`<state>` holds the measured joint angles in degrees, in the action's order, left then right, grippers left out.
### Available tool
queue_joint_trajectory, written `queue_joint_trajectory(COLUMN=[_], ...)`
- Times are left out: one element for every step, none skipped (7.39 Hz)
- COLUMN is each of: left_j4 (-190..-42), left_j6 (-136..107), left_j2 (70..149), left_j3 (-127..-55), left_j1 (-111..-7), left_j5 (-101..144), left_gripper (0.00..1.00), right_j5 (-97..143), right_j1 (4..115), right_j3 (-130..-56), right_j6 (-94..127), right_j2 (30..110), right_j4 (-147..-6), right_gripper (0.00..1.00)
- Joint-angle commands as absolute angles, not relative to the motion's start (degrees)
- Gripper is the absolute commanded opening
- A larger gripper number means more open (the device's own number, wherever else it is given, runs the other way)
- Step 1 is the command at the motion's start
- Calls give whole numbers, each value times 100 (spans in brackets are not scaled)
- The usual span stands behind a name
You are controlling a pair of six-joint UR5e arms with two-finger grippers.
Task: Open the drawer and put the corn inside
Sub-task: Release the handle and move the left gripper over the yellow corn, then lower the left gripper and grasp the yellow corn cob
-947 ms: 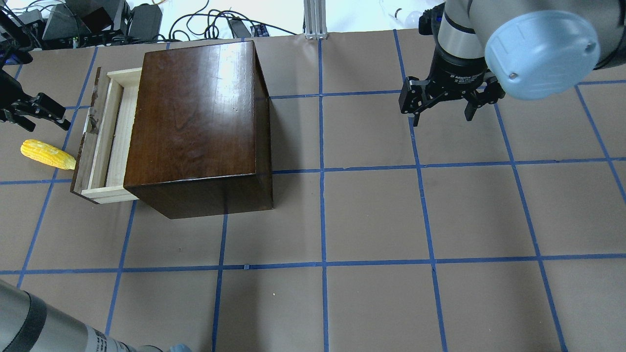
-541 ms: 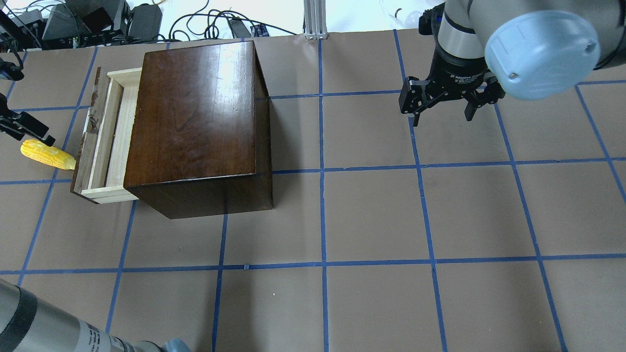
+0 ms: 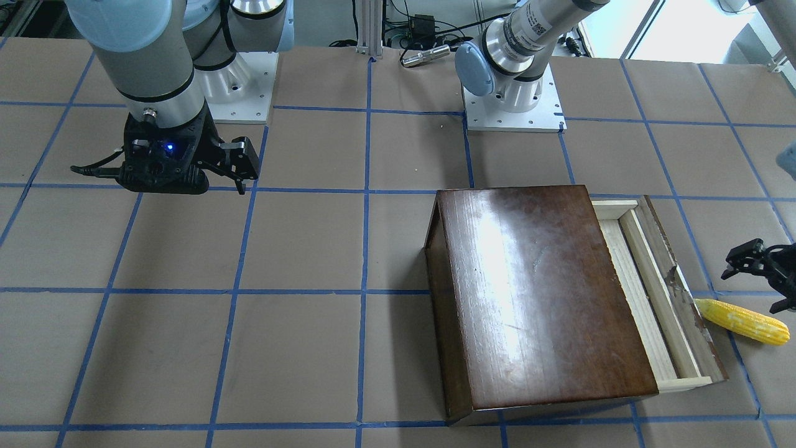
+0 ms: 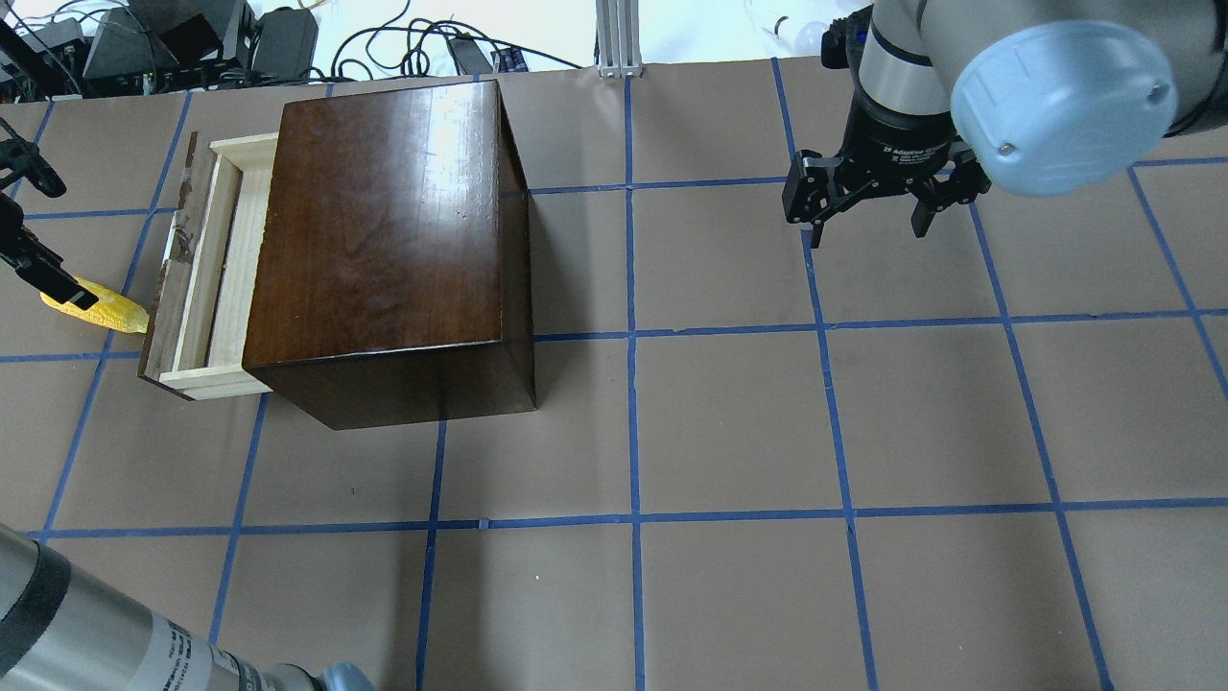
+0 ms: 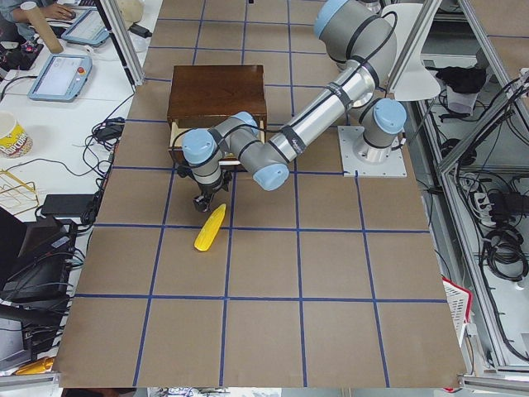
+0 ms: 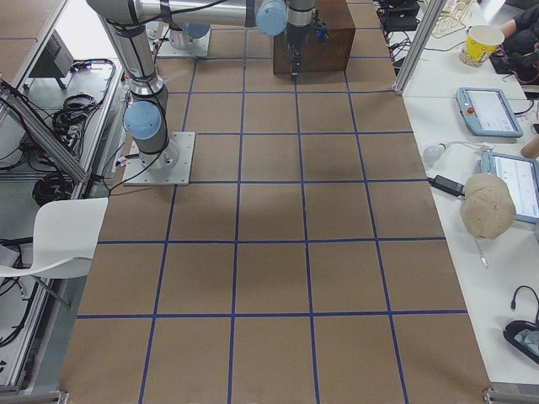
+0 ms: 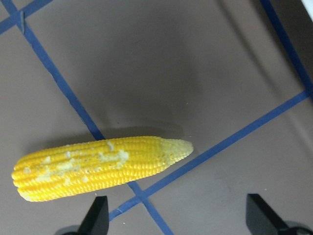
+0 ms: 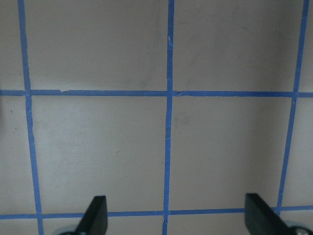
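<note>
The corn [image 4: 113, 309] lies on the table with its pointed tip almost against the drawer's worn dark front panel [image 4: 171, 288]. The drawer [image 4: 228, 269] is pulled partly out of the glossy brown box [image 4: 384, 240], and its pale tray shows nothing inside. My left gripper [image 4: 69, 245] is open and hovers near the corn's pointed tip. In the left wrist view the corn [image 7: 98, 164] lies just beyond the open gripper [image 7: 177, 215], nearer one fingertip [image 7: 96, 215]. My right gripper [image 4: 868, 216] is open and empty, far from the box.
Blue tape lines grid the brown table [image 4: 729, 422]. The front-facing view shows the corn [image 3: 743, 322] right of the drawer [image 3: 647, 298], with the left gripper [image 3: 752, 289] above it. Cables and gear [image 4: 192, 38] lie beyond the far edge.
My left gripper has moved toward the corn and now covers part of it in the overhead view. The right arm, drawer and corn have not moved.
</note>
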<state>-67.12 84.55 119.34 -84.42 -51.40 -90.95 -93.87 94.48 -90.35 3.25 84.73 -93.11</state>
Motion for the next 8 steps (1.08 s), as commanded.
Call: queue_joint_trajectory(left_j4=[-6609,-6435,-6173,-5926,-5480,-5363,-5361,-5353], left_j6=[10178,10752,11254,11615,12054,12285,12461,12515], left_j2=[12102,12190,12243,12321,12409,12445,12445,12480], left_j3=[-8420,-8411,-8446,-8455,-8499,-8551,-8587,-8622], left_j1=[-4932,-4887,-4878,-4878,-4878,-4878,-4852,-4799], left_j5=[-9123,-9132,-9132,-9297,-9264,-9229,-8994,-8887], left_gripper=[100,100,100,100,100,100,100,100], right_j5=[-9387,-9387,-9387,-9387,-9387,-9387,-9387,-9387], right_j1=[9448,9448,9448,9448,9448,9448,9448,9448], right_j3=[-9035,-9035,-9035,-9035,-9035,-9035,-9035,-9035], right_j6=[325,325,325,325,325,325,325,325], right_j2=[8473,8473,8473,8473,8473,8473,8473,8473], right_j4=[-9308,-9316,-9308,-9308,-9308,-9316,-9308,-9308], right_gripper=[100,100,100,100,100,100,100,100])
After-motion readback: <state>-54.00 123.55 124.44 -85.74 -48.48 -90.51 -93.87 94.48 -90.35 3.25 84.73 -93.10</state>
